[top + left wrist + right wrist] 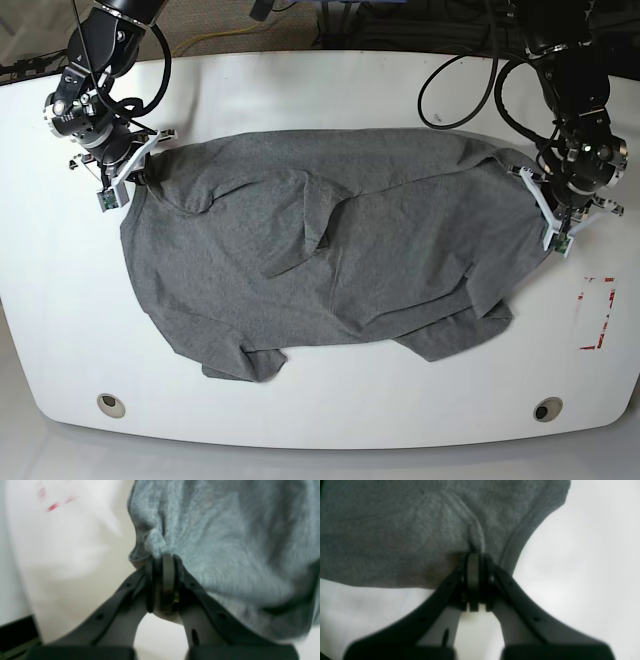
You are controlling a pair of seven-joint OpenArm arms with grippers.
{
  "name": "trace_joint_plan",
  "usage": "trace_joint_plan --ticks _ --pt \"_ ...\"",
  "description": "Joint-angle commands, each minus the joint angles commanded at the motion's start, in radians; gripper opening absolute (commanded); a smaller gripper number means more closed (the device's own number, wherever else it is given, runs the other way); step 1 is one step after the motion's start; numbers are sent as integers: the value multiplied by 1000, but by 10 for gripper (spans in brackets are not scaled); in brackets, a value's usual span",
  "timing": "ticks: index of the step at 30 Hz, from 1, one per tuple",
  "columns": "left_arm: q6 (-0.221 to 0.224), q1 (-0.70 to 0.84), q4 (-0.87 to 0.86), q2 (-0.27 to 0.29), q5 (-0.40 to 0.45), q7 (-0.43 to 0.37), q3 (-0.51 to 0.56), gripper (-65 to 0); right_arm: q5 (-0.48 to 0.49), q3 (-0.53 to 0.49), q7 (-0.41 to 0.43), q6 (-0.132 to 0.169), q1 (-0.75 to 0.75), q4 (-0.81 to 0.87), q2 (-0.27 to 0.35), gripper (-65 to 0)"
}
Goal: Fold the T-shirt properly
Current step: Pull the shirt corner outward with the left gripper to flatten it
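Note:
The heather-grey T-shirt [320, 260] lies spread and wrinkled across the white table, with folds near its middle and a bunched lower edge. At the shirt's right edge my left gripper [538, 192] is shut on a pinch of cloth; the left wrist view shows the T-shirt [225, 542] puckered between the closed jaws of that gripper [163, 557]. My right gripper [140, 172] is shut on the shirt's upper left corner. In the right wrist view the T-shirt [395, 530] rises in a ridge from the tips of that gripper [473, 553], beside a hemmed edge.
The white table [330, 420] has two round holes near its front edge, one at the left [111, 404] and one at the right [546, 409]. A red tape rectangle [597, 312] marks the table at the right. Cables [460, 90] hang at the back right.

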Motion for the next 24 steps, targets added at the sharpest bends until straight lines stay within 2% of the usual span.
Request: trace_joint_plan --ticks 1,2,3,5,8,12,15,19,24 --pt "-32 9 3 2 0 0 -21 -646 0 0 0 0 0 0 -3 -650" --pt "-87 23 3 2 2 0 -60 -643 0 0 0 0 0 0 -6 -650" --pt "-87 31 3 3 2 0 -81 -635 2 -2 0 0 0 0 -8 -650" --pt "-87 49 3 6 3 2 -137 -561 3 -6 0 0 0 0 -12 -650" --pt "-87 89 3 6 2 2 -203 -404 -5 -48 0 0 -2 3 -26 -650" --pt "-87 124 5 6 -9 2 -250 -307 -5 -63 0 0 -3 3 -29 -650" --pt "-87 133 3 0 -68 29 -292 -292 -5 -63 0 0 0 2 -29 -650" --pt "-87 130 -2 -2 -160 104 -353 -285 -3 -64 0 0 0 2 -29 -650" --pt "-87 114 -98 -6 -175 103 -328 -262 -3 -64 0 0 0 2 -29 -650"
